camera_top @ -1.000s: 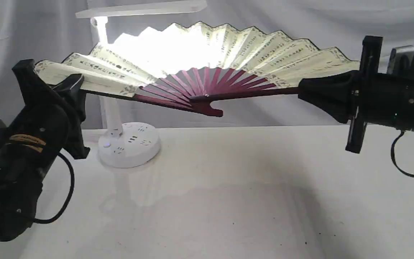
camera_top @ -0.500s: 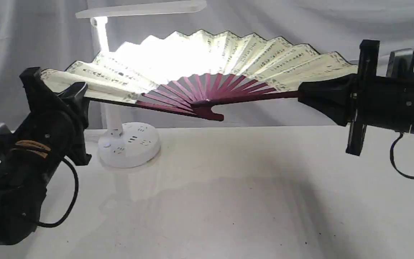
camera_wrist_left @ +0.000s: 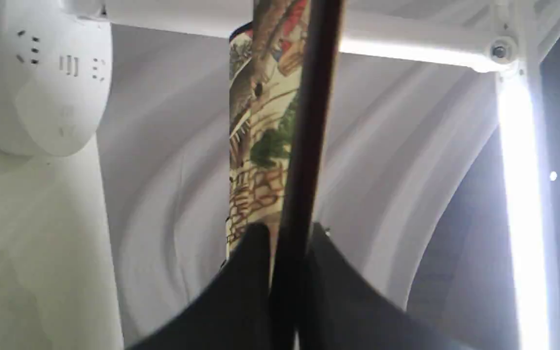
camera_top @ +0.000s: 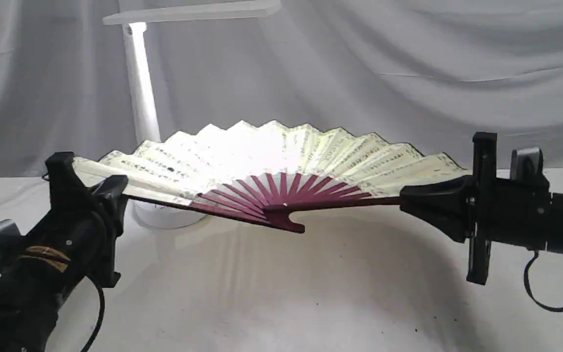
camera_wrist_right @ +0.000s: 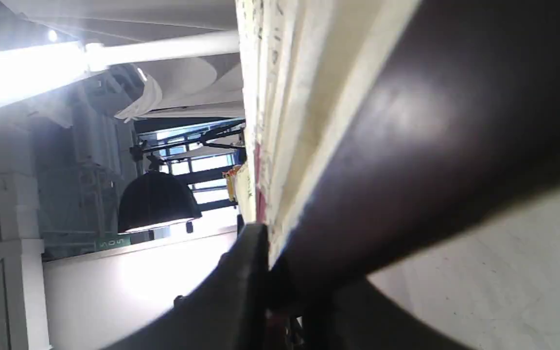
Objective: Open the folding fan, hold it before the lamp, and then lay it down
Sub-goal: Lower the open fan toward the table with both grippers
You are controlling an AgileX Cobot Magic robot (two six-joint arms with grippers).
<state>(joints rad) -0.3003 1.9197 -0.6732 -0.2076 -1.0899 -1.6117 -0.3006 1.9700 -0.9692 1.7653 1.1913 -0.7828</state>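
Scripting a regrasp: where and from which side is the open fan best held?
Take the fan by its stiff dark outer guards, one gripper coming in from each end, jaws pinching the guard's flat faces. The pleated paper between them would likely crush. The left gripper and right gripper grip it so.

The pleated cream paper folding fan (camera_top: 262, 151) is matt; its dark maroon wooden ribs (camera_top: 284, 188) look smooth, faintly lacquered; the white plastic desk lamp (camera_top: 142, 88) is smooth, glossy; the white bench (camera_top: 311, 293) is matt, lightly speckled; the grey cloth backdrop (camera_top: 408, 73) is soft, creased.
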